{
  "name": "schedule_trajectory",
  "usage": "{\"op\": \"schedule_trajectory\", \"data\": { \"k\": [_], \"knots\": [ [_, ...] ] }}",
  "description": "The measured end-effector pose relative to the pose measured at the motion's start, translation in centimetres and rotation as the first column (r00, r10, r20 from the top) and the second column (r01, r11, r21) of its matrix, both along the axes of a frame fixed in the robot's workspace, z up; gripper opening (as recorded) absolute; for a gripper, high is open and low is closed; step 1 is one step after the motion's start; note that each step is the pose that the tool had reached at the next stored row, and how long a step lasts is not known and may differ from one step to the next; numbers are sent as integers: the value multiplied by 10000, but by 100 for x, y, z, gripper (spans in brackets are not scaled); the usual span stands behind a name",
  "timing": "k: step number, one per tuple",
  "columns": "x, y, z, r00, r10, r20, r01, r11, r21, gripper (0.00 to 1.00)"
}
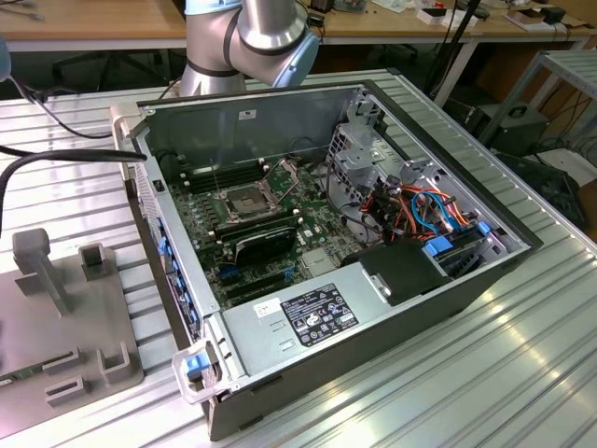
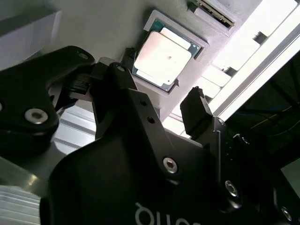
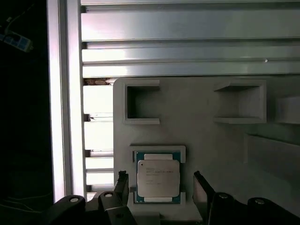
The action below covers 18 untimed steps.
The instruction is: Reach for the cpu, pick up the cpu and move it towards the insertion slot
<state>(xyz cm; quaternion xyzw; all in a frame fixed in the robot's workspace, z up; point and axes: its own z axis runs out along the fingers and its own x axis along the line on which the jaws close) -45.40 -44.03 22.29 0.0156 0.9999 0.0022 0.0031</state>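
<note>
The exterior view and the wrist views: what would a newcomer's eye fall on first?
In the exterior view, the open computer case stands in the middle, with the insertion slot on its green motherboard. In the first wrist view, the cpu lies in a recess of a grey holder, and the open hand has one finger on each side of it.

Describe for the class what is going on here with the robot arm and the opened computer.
The arm's gripper is at the cpu, which lies in a recess of a grey holder on the ribbed metal table. In both wrist views its jaws stand open, one on each side of the chip, not closed on it. In the exterior view, the insertion slot on the motherboard inside the open computer case has no chip in it.
</note>
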Motion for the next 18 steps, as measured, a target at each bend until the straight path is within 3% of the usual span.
{"op": "schedule_trajectory", "data": {
  "k": [7,10,12,13,18],
  "knots": [
    [-1,0,-131,10000,-51,0,51,10000,-1,66],
    [-5,-2,-217,10000,-62,0,62,10000,-18,66],
    [-5,-2,-237,10000,-62,0,62,10000,-62,67],
    [-5,-2,-262,10000,-61,0,61,10000,-71,74],
    [-8,-10,-367,10000,-61,-1,61,10000,-73,74]
  ]
}}
